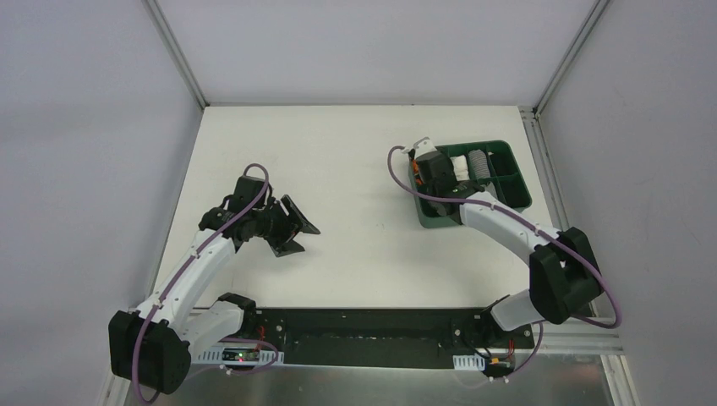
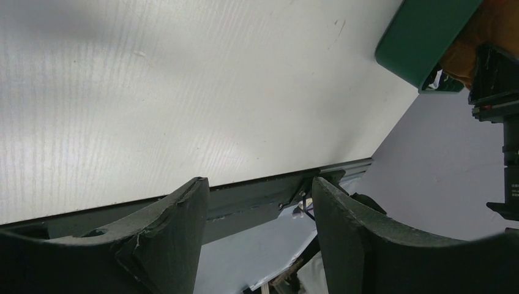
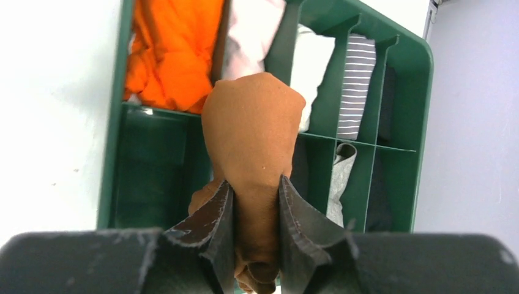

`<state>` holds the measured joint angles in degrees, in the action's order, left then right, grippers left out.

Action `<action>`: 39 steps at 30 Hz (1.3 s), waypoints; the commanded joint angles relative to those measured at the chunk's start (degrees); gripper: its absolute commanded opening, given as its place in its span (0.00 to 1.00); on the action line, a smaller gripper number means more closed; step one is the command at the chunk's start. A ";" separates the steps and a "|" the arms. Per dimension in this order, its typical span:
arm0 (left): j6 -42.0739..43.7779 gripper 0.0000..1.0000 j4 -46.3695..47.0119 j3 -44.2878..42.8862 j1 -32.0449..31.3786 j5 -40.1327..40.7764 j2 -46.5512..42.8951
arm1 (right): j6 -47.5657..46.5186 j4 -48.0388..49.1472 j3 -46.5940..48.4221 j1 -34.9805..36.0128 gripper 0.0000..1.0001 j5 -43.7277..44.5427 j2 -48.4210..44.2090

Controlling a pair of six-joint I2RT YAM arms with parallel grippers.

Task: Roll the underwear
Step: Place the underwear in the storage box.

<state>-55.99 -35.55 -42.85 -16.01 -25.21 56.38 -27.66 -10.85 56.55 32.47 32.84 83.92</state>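
- Over the green tray (image 3: 422, 73) by the table's (image 1: 355, 169) far right corner, I see my right gripper (image 3: 254, 184) clamped on the tan underwear (image 3: 252, 128).
- Near the left edge, my left gripper (image 2: 258, 182) hangs spread, holding nothing.

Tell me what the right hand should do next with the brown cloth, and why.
Probably lower the tan-brown rolled cloth into the empty-looking compartment of the green plastic tray: the right hand grips it above the tray.
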 commanded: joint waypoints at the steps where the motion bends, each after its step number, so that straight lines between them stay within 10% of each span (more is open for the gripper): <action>1: 1.45 0.62 -0.76 -1.66 1.02 -1.04 0.74 | -1.93 1.03 -0.88 4.12 0.00 2.88 0.15; 39: 2.00 0.61 -0.41 1.50 2.90 -2.21 -0.26 | 9.91 -12.97 9.88 -3.50 0.00 -18.89 16.96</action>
<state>-54.61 -35.53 -42.11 -13.76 -26.61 56.84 -17.69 -22.74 65.54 29.47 16.08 98.89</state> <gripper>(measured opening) 0.609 0.252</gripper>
